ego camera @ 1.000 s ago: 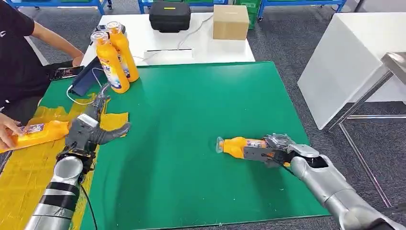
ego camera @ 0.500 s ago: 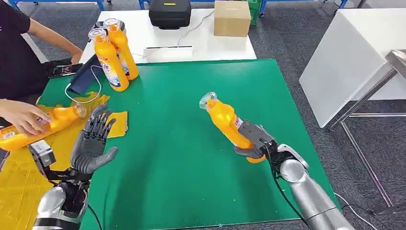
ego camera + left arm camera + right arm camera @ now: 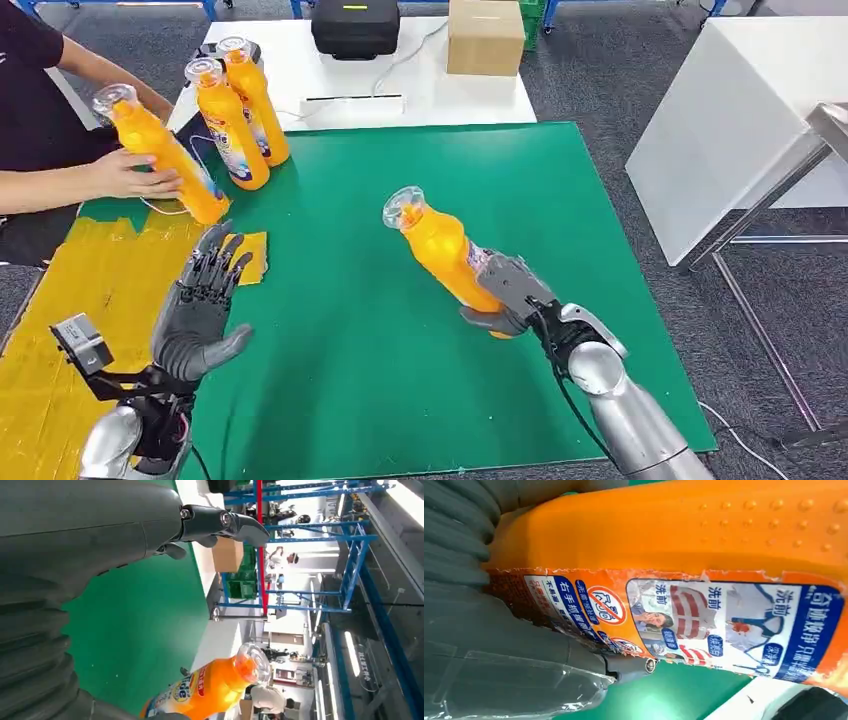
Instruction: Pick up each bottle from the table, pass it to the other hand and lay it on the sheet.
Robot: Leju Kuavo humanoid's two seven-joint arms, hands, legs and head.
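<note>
- The orange bottle (image 3: 440,252) is off the green mat (image 3: 400,200), tilted, its clear cap pointing up and toward the person's side; the right wrist view shows its printed label (image 3: 684,615) close up.
- The right hand (image 3: 508,298) grips this bottle around its lower body, fingers wrapped on the label.
- The left hand (image 3: 200,305) is raised over the mat's left part, palm turned toward the bottle, fingers spread and straight, holding nothing; it stands well apart from the bottle.
- The yellow sheet (image 3: 70,310) lies on the left part of the mat, beside the left hand.
- A person's hand (image 3: 130,172) holds a second orange bottle (image 3: 160,152) tilted above the far end of the sheet.
- Two more orange bottles (image 3: 238,110) stand upright at the mat's far left corner.
- Beyond the mat, a white table (image 3: 420,95) carries a black case (image 3: 355,28) and a cardboard box (image 3: 485,37).
</note>
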